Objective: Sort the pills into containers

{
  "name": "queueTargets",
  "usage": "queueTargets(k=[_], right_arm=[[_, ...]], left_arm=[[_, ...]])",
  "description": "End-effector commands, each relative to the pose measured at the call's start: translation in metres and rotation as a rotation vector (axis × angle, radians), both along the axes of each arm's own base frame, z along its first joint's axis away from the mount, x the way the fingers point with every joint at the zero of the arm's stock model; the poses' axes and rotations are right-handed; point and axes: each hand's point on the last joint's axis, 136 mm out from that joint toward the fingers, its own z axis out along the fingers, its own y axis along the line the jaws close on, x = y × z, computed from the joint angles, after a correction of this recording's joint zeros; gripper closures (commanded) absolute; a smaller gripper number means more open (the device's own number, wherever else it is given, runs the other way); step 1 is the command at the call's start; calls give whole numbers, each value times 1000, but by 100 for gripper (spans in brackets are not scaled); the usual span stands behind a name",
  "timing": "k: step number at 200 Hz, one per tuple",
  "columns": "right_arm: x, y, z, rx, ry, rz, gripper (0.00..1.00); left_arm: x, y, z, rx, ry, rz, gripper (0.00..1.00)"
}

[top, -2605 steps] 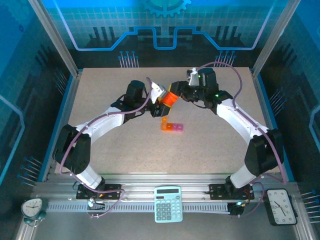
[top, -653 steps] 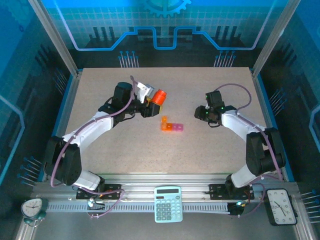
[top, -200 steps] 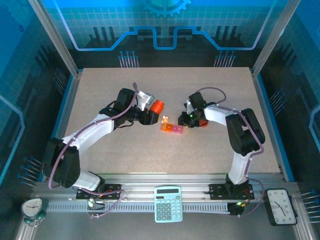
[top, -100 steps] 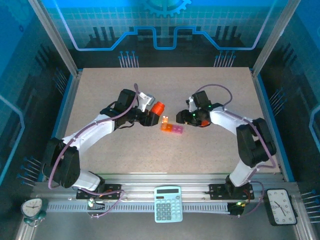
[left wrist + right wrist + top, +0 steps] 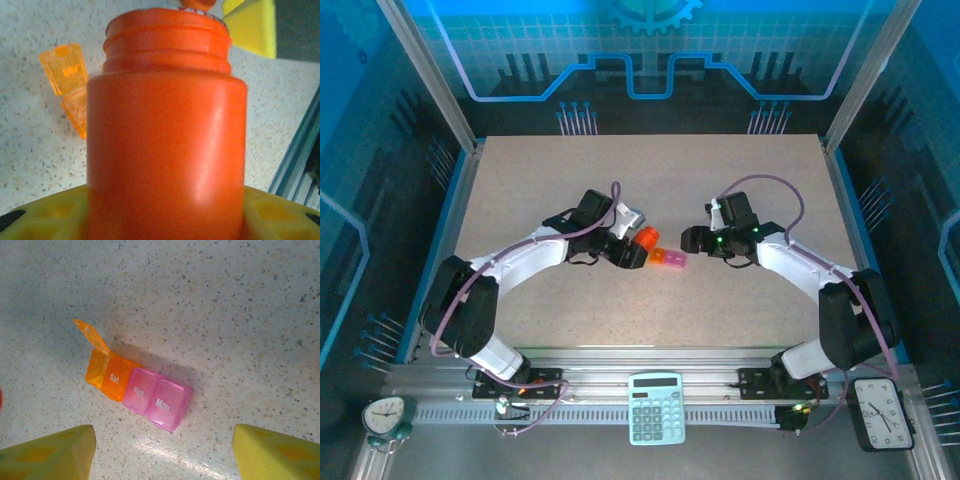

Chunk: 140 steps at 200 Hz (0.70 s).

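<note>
The containers (image 5: 137, 385) are a small strip of two orange and two pink compartments on the table, also in the top view (image 5: 668, 258). The end orange lid (image 5: 92, 337) stands open, and it shows beside the bottle in the left wrist view (image 5: 65, 72). My left gripper (image 5: 638, 243) is shut on an orange bottle (image 5: 165, 140) with a bare threaded neck. The bottle (image 5: 646, 237) is tipped with its mouth at the strip's left end. My right gripper (image 5: 162, 455) is open just right of the strip (image 5: 698, 240), nothing between its yellow fingers (image 5: 50, 452). The pills are hidden.
A calculator (image 5: 656, 407) lies on the front rail, with a small clock (image 5: 384, 415) at the left and a black clock (image 5: 883, 411) at the right. Blue walls (image 5: 455, 200) border the speckled table (image 5: 650, 320) on both sides.
My right gripper has opened and drawn back to the right, off the containers. My left arm has brought the bottle down and right, up to the strip's open end.
</note>
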Motion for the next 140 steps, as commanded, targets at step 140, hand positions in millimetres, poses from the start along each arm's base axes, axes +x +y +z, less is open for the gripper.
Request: queueTargets(k=[140], right_arm=[[14,22,-34,-116,40,53,26]], left_arm=[[-2,18,-34,299,100,-45,92]])
